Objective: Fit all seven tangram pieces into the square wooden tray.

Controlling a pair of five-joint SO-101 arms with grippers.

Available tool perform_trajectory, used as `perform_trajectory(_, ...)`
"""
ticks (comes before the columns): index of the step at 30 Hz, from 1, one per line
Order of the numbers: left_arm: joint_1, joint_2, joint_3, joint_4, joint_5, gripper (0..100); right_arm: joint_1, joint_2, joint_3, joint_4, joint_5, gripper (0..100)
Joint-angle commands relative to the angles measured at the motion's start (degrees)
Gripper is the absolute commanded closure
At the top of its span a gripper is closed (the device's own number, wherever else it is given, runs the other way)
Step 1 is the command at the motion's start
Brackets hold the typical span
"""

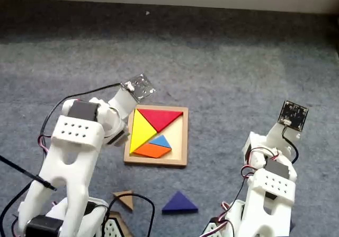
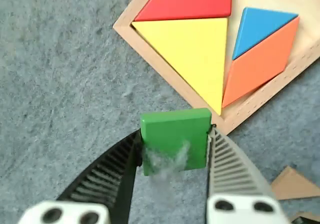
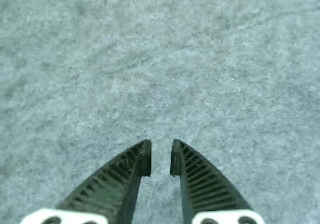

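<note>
The square wooden tray (image 1: pixel 179 141) lies mid-table and holds a red triangle (image 1: pixel 159 118), a yellow triangle (image 1: pixel 140 131), a small blue triangle (image 1: pixel 161 140) and an orange parallelogram (image 1: pixel 153 150). In the left wrist view my left gripper (image 2: pixel 175 136) is shut on a green square (image 2: pixel 175 141), held just outside a corner of the tray (image 2: pixel 155 58), next to the yellow triangle (image 2: pixel 192 53). A dark blue triangle (image 1: pixel 180 202) and a brown triangle (image 1: pixel 124 199) lie on the carpet in front of the tray. My right gripper (image 3: pixel 160 161) hangs over bare carpet, fingers almost together, holding nothing.
Grey carpet covers the whole table. The right arm (image 1: pixel 270 178) stands well to the right of the tray. Black cables trail beside the left arm (image 1: pixel 69 157) near the front edge. The tray's right side shows bare wood.
</note>
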Motion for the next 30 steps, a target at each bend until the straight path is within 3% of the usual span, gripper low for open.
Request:
perform_trajectory(1, 10.2, -1.1, -2.0, -0.4, 11.6, 92, -0.5, -0.8, -0.1, -1.6, 0.8, 91.8)
perform_trajectory(6, 17.9, 7.9, -2.9, -7.8, 18.6, 92, -0.4, -0.8, -0.1, -1.6, 0.8, 91.8)
perform_trajectory(15, 24.7, 23.6, -12.3, -14.8, 25.3, 92, -0.4, -0.8, -0.1, -1.6, 0.8, 91.8)
perform_trajectory(23, 22.2, 25.2, -15.8, -14.4, 25.9, 92, -0.4, -0.9, -0.1, -1.6, 0.8, 91.8)
perform_trajectory(30, 13.2, 21.6, -15.7, -14.9, 28.6, 92, -0.4, -0.9, -0.1, -1.6, 0.8, 91.8)
